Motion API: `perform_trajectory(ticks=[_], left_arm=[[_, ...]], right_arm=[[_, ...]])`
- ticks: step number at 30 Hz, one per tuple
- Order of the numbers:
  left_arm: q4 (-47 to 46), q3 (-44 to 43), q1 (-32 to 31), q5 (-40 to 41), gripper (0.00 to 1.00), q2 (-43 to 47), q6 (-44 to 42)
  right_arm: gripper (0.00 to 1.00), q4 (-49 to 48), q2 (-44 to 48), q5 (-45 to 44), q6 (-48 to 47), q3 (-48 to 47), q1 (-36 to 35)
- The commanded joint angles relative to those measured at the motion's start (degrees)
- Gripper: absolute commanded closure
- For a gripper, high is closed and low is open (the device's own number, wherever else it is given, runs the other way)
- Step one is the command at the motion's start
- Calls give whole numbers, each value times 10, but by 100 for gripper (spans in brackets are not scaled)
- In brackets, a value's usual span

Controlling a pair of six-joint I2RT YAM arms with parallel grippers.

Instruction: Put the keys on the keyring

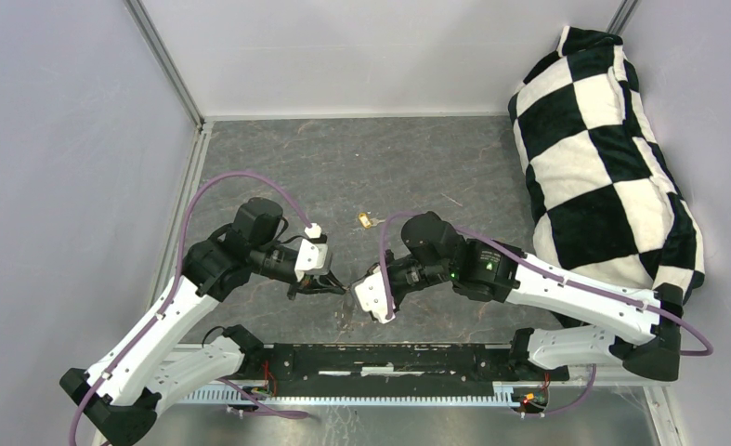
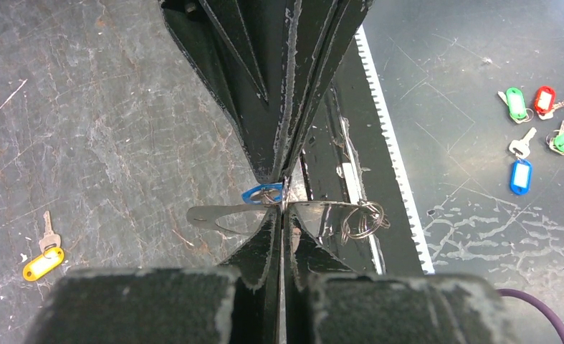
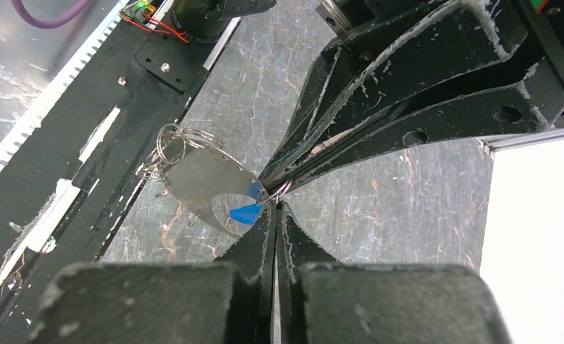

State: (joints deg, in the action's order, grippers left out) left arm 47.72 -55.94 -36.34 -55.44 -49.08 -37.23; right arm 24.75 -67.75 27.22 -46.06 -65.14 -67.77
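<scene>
The keyring [image 2: 214, 214] is a thin flat silver band with small wire rings [image 2: 365, 218] at one end. It is held level above the table, and my left gripper [image 2: 282, 209] is shut on its middle. My right gripper [image 3: 275, 206] is shut tip to tip against the left one, pinching the blue key [image 3: 246, 213], whose head lies against the band [image 3: 200, 183]. In the top view both grippers [image 1: 338, 286] [image 1: 363, 288] meet near the table's front. The brass key [image 1: 368, 220] lies loose on the table beyond them; its yellow head [image 2: 42, 262] shows in the left wrist view.
A black-and-white checkered cushion [image 1: 603, 158] fills the right side. A black rail with a toothed strip [image 1: 389, 358] runs along the near edge. Beyond it, several coloured key tags [image 2: 537, 122] lie on a metal surface. Grey walls close in the left and back.
</scene>
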Motion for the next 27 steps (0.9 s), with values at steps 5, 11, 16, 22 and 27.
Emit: perform_trajectory(ticks=[5,11,16,22,27], left_arm=[[-27,-2,0,-2,98,5,-28],[-27,-3,0,-2,98,5,-29],[-27,-4,0,-2,98,5,-29],[-27,-4,0,-5,98,4,-28],[-27,-7,0,-4,98,0,-29]], right_arm=[[100,-102,-2,26,16,-19,-9],[100,-148,10,19,28,7,-9],[100,-167,11,30,32,16,-10],[99,-177,2,31,31,14,-10],[100,-181,-12,36,36,4,-10]])
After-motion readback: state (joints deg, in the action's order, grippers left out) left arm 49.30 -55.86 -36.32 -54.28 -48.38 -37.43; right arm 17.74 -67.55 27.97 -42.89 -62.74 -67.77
